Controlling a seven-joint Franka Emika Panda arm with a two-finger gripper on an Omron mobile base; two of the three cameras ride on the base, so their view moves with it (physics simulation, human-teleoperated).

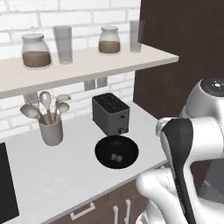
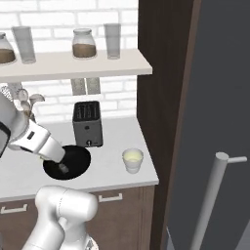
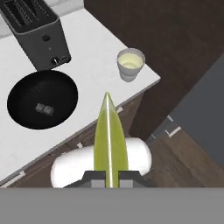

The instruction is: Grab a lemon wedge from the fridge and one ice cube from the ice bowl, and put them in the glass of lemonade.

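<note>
My gripper (image 3: 109, 177) is shut on a yellow-green lemon wedge (image 3: 109, 135), which points away from the hand, out in front of the counter edge above the cabinet fronts. The glass of lemonade (image 3: 130, 64) (image 2: 132, 160) stands near the counter's right end, beyond the wedge's tip and slightly right. The black ice bowl (image 3: 26, 96) (image 1: 105, 148) (image 2: 78, 158) sits left of the glass, in front of the toaster. Two small ice cubes (image 3: 43, 108) (image 1: 116, 156) lie in it. The grey fridge door (image 2: 219, 97) with its slim handle (image 2: 210, 200) fills the right side.
A dark toaster (image 3: 37, 35) (image 1: 110, 113) stands behind the bowl. A grey utensil holder (image 1: 51, 130) with spoons is at the left. A shelf (image 1: 87, 61) above carries jars and tall tumblers. A dark wood panel (image 2: 161, 73) closes the counter's right end.
</note>
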